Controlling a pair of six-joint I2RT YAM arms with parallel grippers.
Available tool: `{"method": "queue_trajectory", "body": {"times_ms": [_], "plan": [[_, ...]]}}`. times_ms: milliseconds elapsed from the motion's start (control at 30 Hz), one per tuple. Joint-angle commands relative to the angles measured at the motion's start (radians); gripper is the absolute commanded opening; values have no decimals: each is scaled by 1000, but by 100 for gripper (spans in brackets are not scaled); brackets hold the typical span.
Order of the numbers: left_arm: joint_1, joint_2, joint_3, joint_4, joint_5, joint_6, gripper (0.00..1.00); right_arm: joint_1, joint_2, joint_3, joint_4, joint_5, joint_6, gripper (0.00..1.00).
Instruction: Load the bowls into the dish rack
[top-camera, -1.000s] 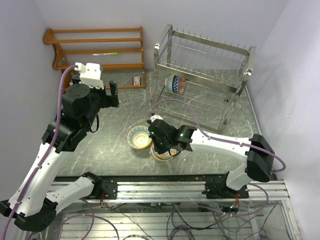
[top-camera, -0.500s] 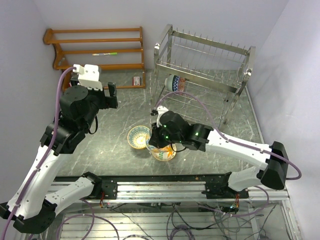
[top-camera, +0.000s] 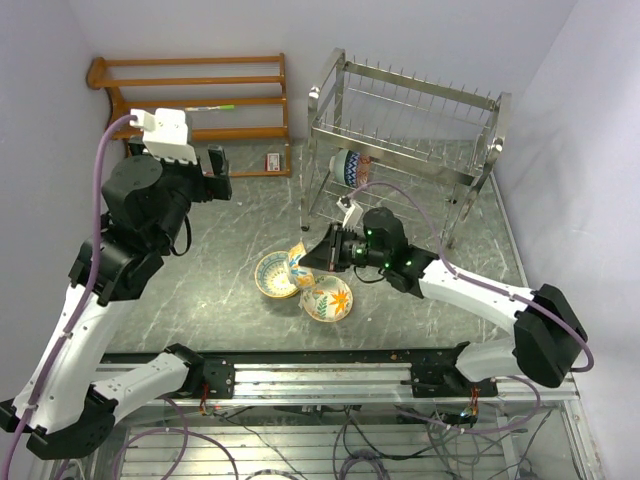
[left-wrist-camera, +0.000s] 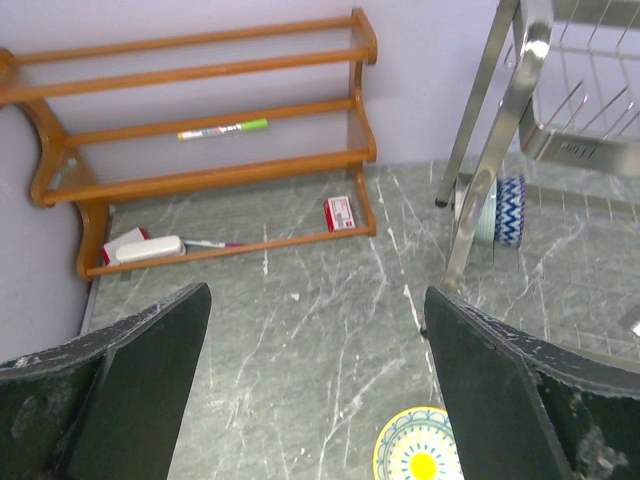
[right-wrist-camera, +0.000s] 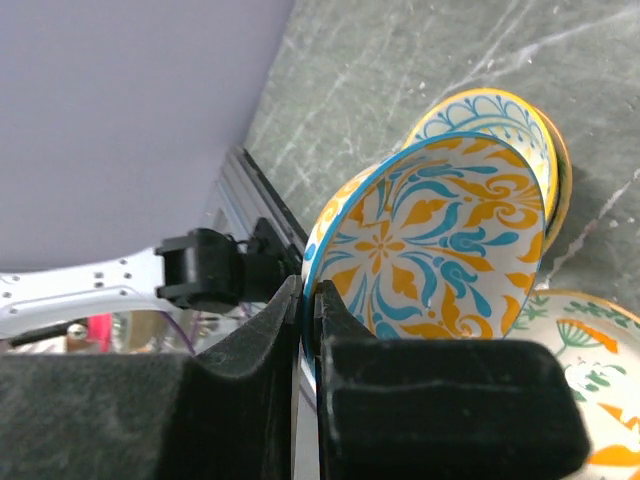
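Note:
My right gripper is shut on the rim of the blue-orange floral bowl and holds it tilted on edge well above the table. Under and beside it sit the yellow-teal bowl and the orange-leaf bowl. The silver dish rack stands at the back right; a blue-patterned bowl stands on edge in its lower tier. My left gripper is open and empty, raised at the left.
A brown wooden slatted shelf stands at the back left with a green marker on a slat. A small red box lies by its foot. The metal rail runs along the near table edge.
My right gripper has lifted the blue-orange floral bowl off the orange-leaf bowl and swung it up and left, tilting it on edge. The left arm rose and drew back slightly.

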Motion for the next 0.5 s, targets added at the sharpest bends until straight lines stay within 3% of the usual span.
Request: {"method": "queue_trajectory", "body": {"times_ms": [0,267,467], "plan": [[-7,24,95,-14,-11,34,99,-75,13,-39,385,-157,147,0],[-8,53,135,-10,-18,59,99,-196,156,-63,767,-206,350,0],[-7,79,144,1,-14,76,99,-282,234,-22,837,-210,391,0]]}}
